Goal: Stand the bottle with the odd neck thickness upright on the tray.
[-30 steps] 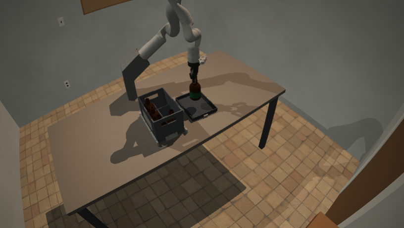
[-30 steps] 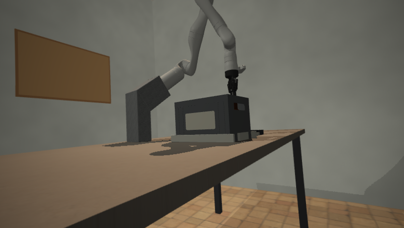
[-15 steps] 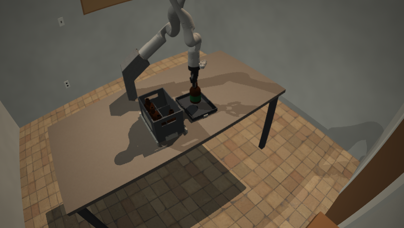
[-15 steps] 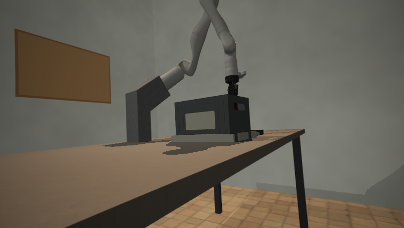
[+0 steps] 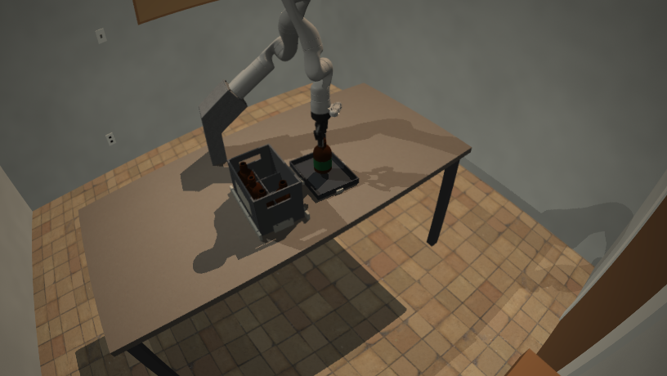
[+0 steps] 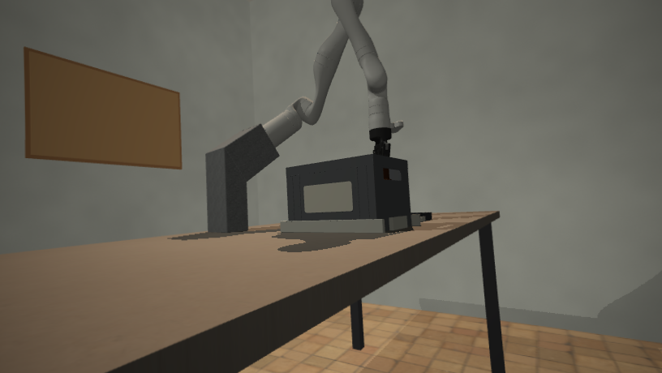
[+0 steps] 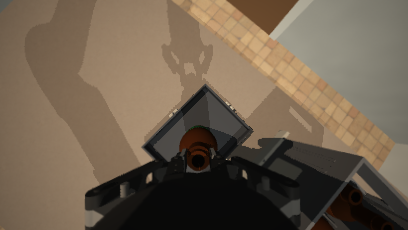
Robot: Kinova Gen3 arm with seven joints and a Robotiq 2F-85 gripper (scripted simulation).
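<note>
Bottle in grip: the brown bottle point(image 5: 322, 158) is round-bodied and glossy, with a green band about its middle and a narrow neck ending in an open mouth. It hangs upright.
Gripper: the gripper point(image 5: 320, 138) points straight down, its black fingers closed on the neck of the brown bottle just below the opening. In the wrist view the mouth of the brown bottle point(image 7: 197, 160) shows between the two fingertips, which press it from either side.
Bottle position: it is over the tray's inner floor, towards the far end, base low within the rim. Whether the base touches the floor, the pictures do not settle.
Tray: the tray point(image 5: 344, 185) is shallow and rectangular, dark, with a low raised rim and a smooth flat floor, and a small pale tab on the near edge. It holds only the gripped bottle.
Crate: the crate point(image 5: 275, 209) is a dark, straight-walled box, open at the top and split by inner partitions. It has a handle slot in its end wall and, in the exterior view, a pale rectangular panel on its long side. It sits on a pale flat base.
Crate contents: brown bottle necks point(image 5: 247, 177) stand upright in the compartments; an exact count cannot be made from here.
Layout: tray and crate lie just beside each other on the table point(image 5: 140, 252), a matte tan top on black legs.
</note>
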